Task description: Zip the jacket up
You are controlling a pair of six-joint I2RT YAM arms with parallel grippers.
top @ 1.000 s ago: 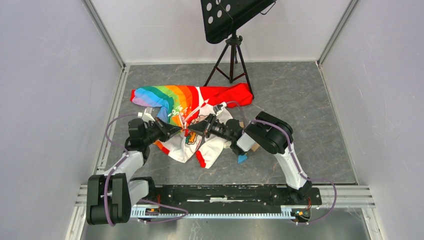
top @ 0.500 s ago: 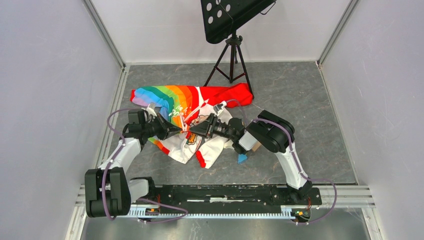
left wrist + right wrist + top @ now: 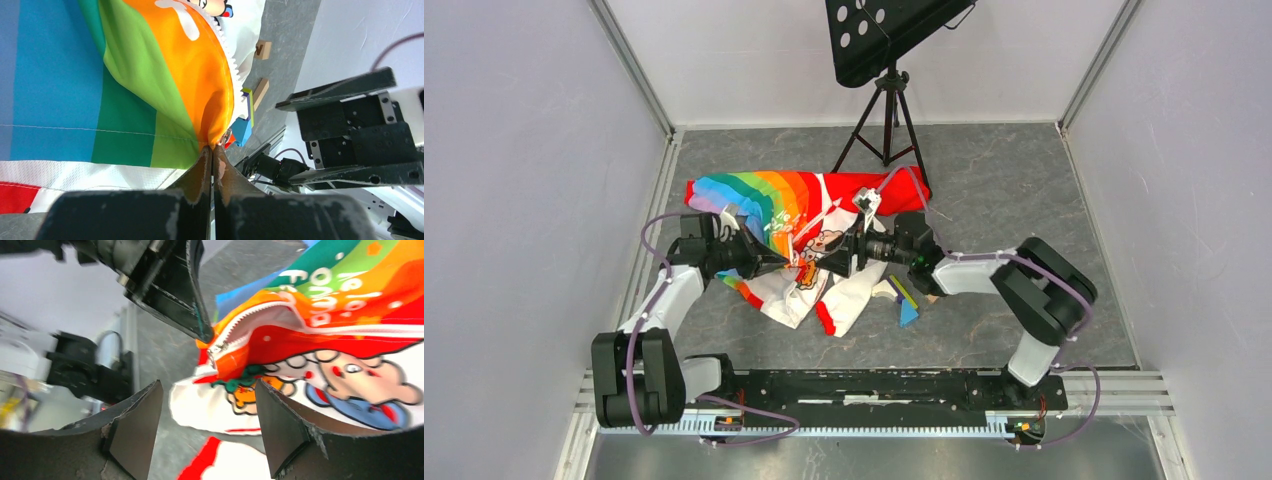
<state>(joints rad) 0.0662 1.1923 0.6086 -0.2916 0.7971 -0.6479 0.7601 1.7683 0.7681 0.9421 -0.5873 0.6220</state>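
The jacket (image 3: 796, 205) lies crumpled mid-table, with its rainbow panel at the back left, a red sleeve to the right and a white cartoon-printed front. My left gripper (image 3: 782, 262) is shut on the jacket's orange front edge (image 3: 220, 100), right at the lower end of the white zipper teeth. The right gripper (image 3: 829, 262) faces it from the right, a short way off. In the right wrist view the right gripper (image 3: 207, 405) stands open with nothing between its fingers. The metal zipper slider (image 3: 218, 347) hangs just beyond them, under the left gripper's black finger (image 3: 192, 310).
A black music stand (image 3: 886, 90) on a tripod rises behind the jacket. A blue block (image 3: 908, 314) and small wooden pieces lie just right of the jacket. Grey walls enclose the table on the left, back and right. The arms' mounting rail (image 3: 874, 385) runs along the near edge.
My right gripper has opened and let go of the jacket. Its elbow has swung out to the right. The left gripper stays shut on the fabric and has moved slightly away from me.
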